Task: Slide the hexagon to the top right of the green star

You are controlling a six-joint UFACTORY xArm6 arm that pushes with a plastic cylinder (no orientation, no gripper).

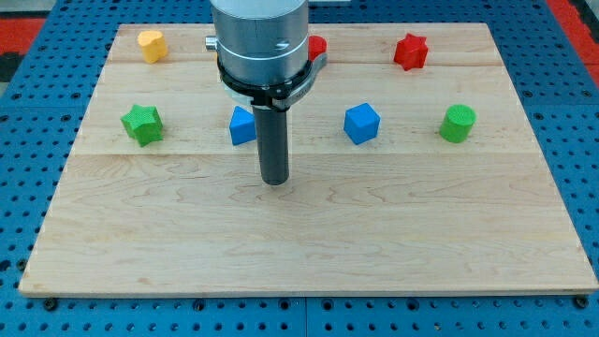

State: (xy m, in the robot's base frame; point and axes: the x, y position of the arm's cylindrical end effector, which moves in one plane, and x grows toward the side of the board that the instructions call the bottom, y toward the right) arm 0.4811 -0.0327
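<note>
One tip | below-right of blue block | green star far left

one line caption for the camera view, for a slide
My tip rests on the bare board below the part-hidden blue block, far from the green star at the view's left.

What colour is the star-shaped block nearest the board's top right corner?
Red. The red star shows plainly in the camera view, the only view there is.

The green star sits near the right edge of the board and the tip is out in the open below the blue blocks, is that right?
Not quite. The camera view shows the green star near the board's left edge; the green block at the right is rounder. My tip is indeed below the blue blocks.
</note>
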